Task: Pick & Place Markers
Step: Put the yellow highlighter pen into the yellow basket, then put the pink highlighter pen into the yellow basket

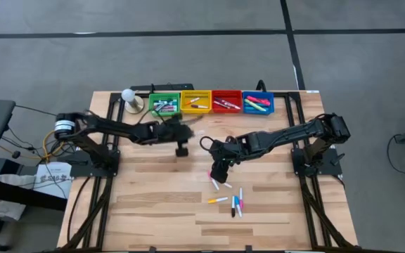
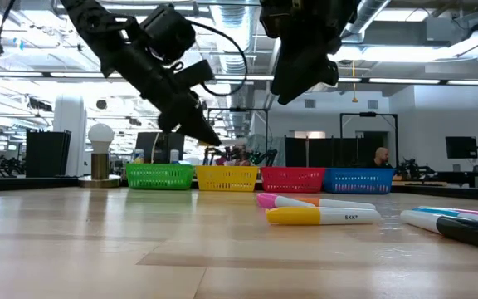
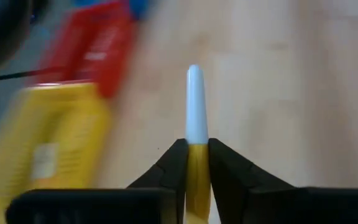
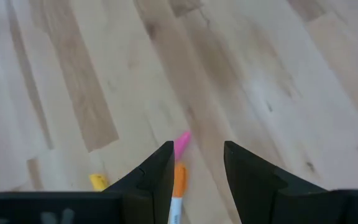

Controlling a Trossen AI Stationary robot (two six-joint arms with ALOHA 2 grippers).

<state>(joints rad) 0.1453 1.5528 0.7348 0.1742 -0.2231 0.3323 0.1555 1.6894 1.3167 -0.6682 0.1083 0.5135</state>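
Markers (image 1: 234,204) lay scattered on the surface (image 1: 153,211) toward six o'clock of centre in the high view, while others already sat in the green bin (image 1: 164,105), yellow bin (image 1: 195,102), red bin (image 1: 226,102) and blue bin (image 1: 258,103) lined up along the twelve o'clock edge. Your left end effector (image 3: 197,158) was clamped on a yellow marker (image 3: 196,124) with a white cap, carried just below the bins near the green and yellow ones, with the yellow and red bins showing ahead of it in its wrist view. Your right end effector (image 4: 197,155) hung with its fingers spread apart and empty above a pink-capped marker (image 4: 180,163) at the twelve o'clock end of the loose group. To finish the left arm's step cleanly, you probably wanted to bring the marker fully over the yellow bin's walls before letting go, keeping it low enough that it would not bounce out and lining its length up with the bin's long side. For the right arm, you likely needed to centre the pink-capped marker between the fingers and turn the wrist so they crossed the barrel, since an orange one (image 4: 179,177) lay touching or just beside it and could be nudged or caught along with it.
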